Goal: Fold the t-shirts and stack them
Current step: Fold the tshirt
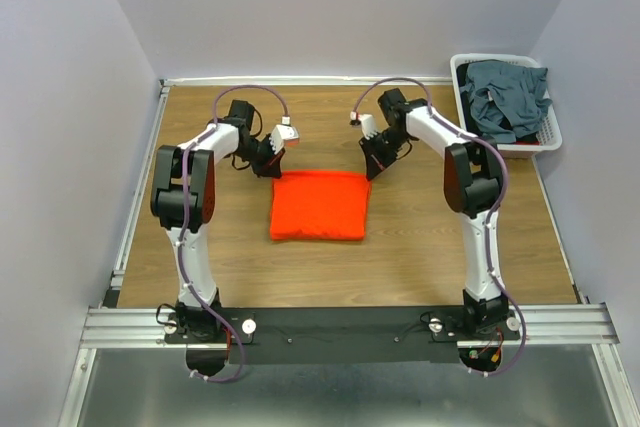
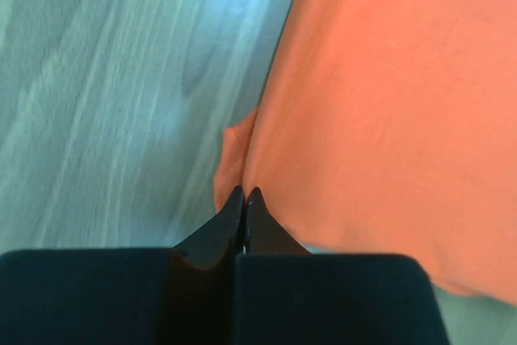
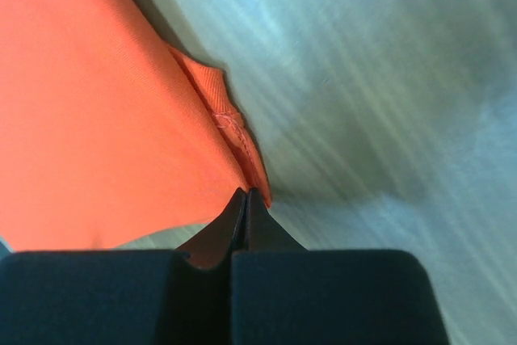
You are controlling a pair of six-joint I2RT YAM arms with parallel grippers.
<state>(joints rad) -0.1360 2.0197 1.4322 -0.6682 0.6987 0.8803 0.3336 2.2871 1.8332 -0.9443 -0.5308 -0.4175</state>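
Left gripper [image 1: 272, 160], jaws pressed tight together, tips right at the far-left corner of the orange-red t-shirt [image 1: 320, 207]. Right gripper [image 1: 377, 162], same story: clamped to a sliver at the far-right corner, just where the stitched hem peeks out in the right wrist view. Whether either has cloth nipped between the tips, I can't tell from here.

The shirt lies flat on the counter [image 1: 420, 247], midway between the arms, already a neat rectangle. It looks like a fold being finished or tidied.

To do it well, both corners should travel together, level and at one pace, so the far edge stays straight. Keep it low, don't drag the layers underneath, and let go only once the edges line up. That little flap by the left tips could bunch.

Off to the far right, the dark t-shirts [image 1: 505, 97] are heaped in the white basket [image 1: 548, 137], well apart.
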